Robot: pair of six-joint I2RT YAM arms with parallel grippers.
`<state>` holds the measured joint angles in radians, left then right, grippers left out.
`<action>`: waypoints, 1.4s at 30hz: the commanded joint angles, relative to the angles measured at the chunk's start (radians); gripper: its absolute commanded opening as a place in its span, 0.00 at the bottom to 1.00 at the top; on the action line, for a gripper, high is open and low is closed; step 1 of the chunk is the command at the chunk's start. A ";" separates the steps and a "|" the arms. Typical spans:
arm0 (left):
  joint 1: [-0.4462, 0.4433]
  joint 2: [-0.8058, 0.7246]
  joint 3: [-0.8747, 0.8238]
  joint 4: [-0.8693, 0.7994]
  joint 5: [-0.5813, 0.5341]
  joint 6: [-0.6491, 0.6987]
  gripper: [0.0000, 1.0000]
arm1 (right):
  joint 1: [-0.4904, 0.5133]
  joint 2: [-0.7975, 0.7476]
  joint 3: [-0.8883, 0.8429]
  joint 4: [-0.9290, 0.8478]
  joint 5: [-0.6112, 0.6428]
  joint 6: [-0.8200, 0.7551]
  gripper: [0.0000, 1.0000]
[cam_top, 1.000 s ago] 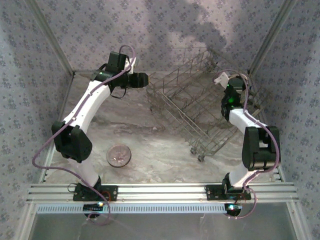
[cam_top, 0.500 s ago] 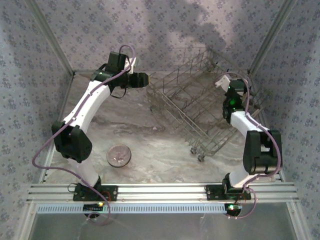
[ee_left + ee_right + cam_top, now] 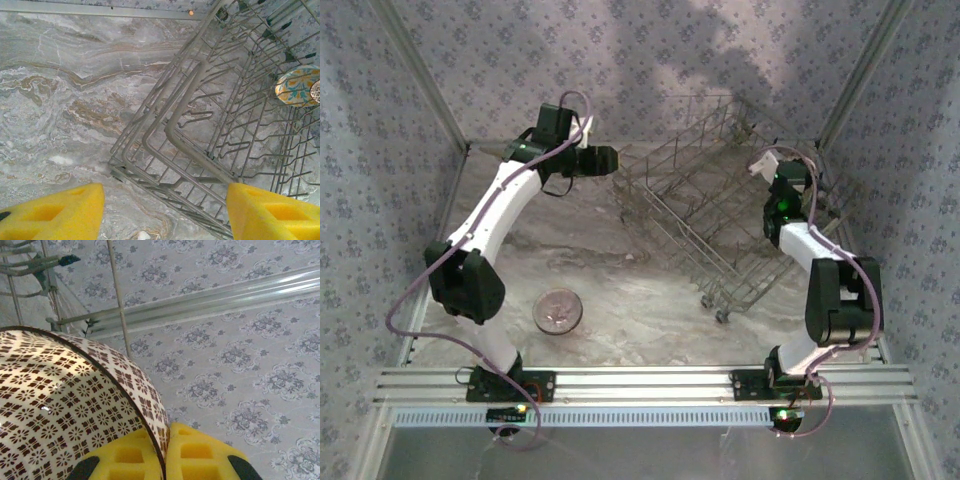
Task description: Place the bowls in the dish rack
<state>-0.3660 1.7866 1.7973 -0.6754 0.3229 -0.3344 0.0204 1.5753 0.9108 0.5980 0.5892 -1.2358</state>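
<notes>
Ceramic, judging by its glaze, makes the brown-patterned bowl [image 3: 65, 410] stiff, slick and chippable, so a rim pinch suits it. The right gripper [image 3: 162, 455] is clenched on that rim, holding it at the right side of the dish rack [image 3: 710, 215], centre-right of the top view; the left gripper [image 3: 165, 212] stands released and empty by a rack corner; another bowl [image 3: 557, 310] sits on the surface [image 3: 620, 270], lower left.

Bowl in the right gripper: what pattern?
The bowl is cream with small dark-brown geometric tiles and a dark rim; best seen in the right wrist view.
</notes>
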 commanded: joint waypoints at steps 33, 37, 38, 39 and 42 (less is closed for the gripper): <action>0.008 0.029 0.018 0.025 0.054 -0.011 0.66 | -0.004 0.043 0.000 0.207 0.001 -0.205 0.00; 0.009 0.015 0.001 0.039 0.060 -0.008 0.66 | 0.003 0.044 0.007 0.200 -0.013 -0.243 0.00; 0.008 0.011 -0.005 0.043 0.063 -0.006 0.66 | 0.002 0.045 0.008 0.198 -0.016 -0.252 0.00; 0.009 0.009 -0.009 0.044 0.068 -0.005 0.66 | 0.004 0.044 0.009 0.193 -0.018 -0.256 0.00; 0.009 0.015 0.000 0.029 0.088 0.004 0.66 | 0.003 0.042 0.009 0.172 -0.017 -0.259 0.00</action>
<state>-0.3660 1.8057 1.7962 -0.6559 0.3698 -0.3344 0.0334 1.6135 0.8944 0.7143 0.5640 -1.4605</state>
